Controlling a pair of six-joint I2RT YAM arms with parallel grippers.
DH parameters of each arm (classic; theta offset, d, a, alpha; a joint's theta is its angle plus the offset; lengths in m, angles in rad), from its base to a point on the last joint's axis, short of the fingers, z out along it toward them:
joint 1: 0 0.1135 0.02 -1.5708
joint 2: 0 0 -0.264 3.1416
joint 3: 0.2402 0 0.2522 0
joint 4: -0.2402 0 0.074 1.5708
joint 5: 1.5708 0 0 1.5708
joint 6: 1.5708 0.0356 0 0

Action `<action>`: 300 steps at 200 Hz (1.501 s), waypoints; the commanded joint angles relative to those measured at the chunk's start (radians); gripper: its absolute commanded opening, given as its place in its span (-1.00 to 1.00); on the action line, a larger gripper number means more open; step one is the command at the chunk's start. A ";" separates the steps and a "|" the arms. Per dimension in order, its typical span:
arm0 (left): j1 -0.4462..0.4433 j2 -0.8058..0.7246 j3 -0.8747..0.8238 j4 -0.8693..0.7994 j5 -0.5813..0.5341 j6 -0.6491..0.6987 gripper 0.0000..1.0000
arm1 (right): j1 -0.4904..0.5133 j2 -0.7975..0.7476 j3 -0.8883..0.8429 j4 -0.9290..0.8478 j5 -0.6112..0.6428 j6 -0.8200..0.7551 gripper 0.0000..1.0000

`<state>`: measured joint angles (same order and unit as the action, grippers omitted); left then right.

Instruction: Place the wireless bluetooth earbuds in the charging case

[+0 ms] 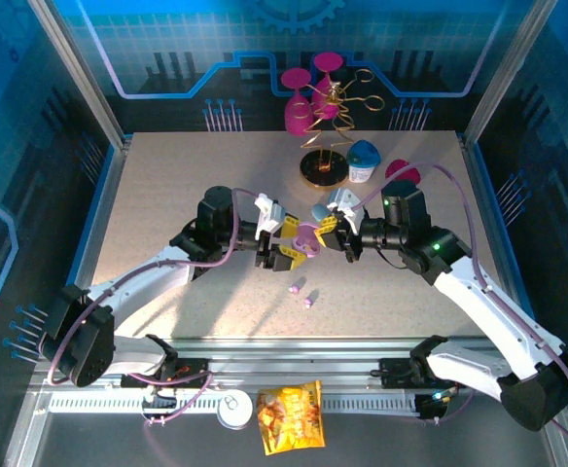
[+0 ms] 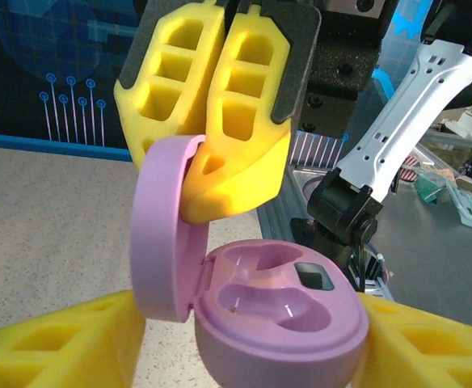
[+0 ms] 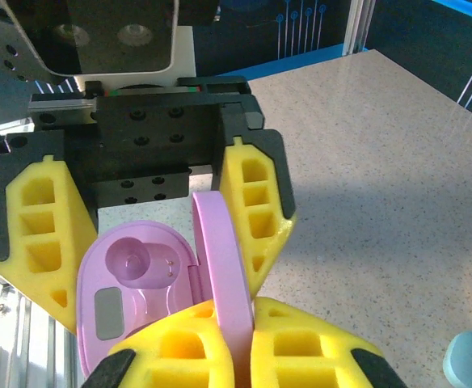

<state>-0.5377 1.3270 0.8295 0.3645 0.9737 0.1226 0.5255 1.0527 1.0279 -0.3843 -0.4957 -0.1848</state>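
A lilac-pink charging case [image 1: 308,236] is held open in mid-air between both arms. My left gripper [image 1: 286,245] is closing on the case's base [image 2: 280,311], whose two sockets are empty. My right gripper [image 1: 329,230] is shut on the raised lid [image 3: 220,259]; its yellow fingers [image 2: 220,97] pinch the lid [image 2: 162,234] from above. In the right wrist view the left gripper's fingers [image 3: 256,206] flank the base [image 3: 131,275]. Two lilac-pink earbuds [image 1: 295,289] [image 1: 308,303] lie on the table just in front of the case. The pale blue earbuds are out of view.
A pale blue pebble case [image 1: 318,211] lies just behind the grippers. At the back stand pink glasses [image 1: 298,107], a gold wire stand [image 1: 325,161], a blue-and-white pot [image 1: 363,161] and a pink disc [image 1: 402,176]. A snack bag [image 1: 289,416] lies on the front rail.
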 commanded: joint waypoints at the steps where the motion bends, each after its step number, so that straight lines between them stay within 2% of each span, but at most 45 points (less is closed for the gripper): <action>1: -0.001 0.003 0.022 0.012 0.005 -0.008 0.19 | 0.016 -0.010 -0.001 0.020 0.002 -0.004 -1.00; 64: 0.000 0.007 0.020 0.014 0.007 -0.006 -0.13 | 0.016 -0.014 -0.004 0.030 0.011 0.002 -1.00; 89: 0.001 0.007 0.018 0.015 0.002 0.001 -0.29 | 0.016 -0.018 -0.010 0.036 0.020 0.009 -0.92; 107: 0.001 0.010 0.014 0.019 -0.003 0.003 -0.34 | 0.016 -0.025 -0.016 0.051 0.031 0.024 -0.73; 137: 0.002 0.014 0.009 0.041 -0.006 -0.009 -0.36 | 0.008 -0.031 -0.024 0.073 0.036 0.054 -0.23; 152: 0.002 0.012 0.007 0.049 -0.008 -0.014 -0.36 | 0.005 -0.030 -0.025 0.073 0.034 0.060 -0.20; 169: 0.002 0.010 0.007 0.051 -0.007 -0.014 -0.36 | 0.001 -0.029 -0.024 0.070 0.030 0.061 -0.32; 184: 0.002 0.006 0.006 0.052 -0.009 -0.014 -0.36 | 0.001 -0.029 -0.024 0.068 0.027 0.062 -0.31; 198: 0.004 0.005 0.003 0.053 -0.013 -0.013 -0.36 | 0.001 -0.033 -0.023 0.064 0.027 0.063 -0.21; 213: 0.006 0.006 -0.003 0.062 -0.020 -0.013 -0.36 | -0.004 -0.045 -0.031 0.070 0.030 0.066 0.09; 238: 0.013 0.014 -0.017 0.102 -0.030 -0.026 -0.35 | -0.022 -0.080 -0.052 0.101 0.006 0.090 0.36; 267: 0.041 0.040 -0.051 0.229 -0.035 -0.090 -0.36 | -0.076 -0.148 -0.101 0.186 -0.043 0.155 0.55; 300: 0.080 0.061 -0.094 0.384 -0.062 -0.165 -0.38 | -0.180 -0.226 -0.169 0.267 -0.104 0.257 0.65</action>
<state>-0.4847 1.3758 0.7727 0.5743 0.9333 0.0296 0.4103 0.8761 0.9009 -0.2173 -0.5323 -0.0246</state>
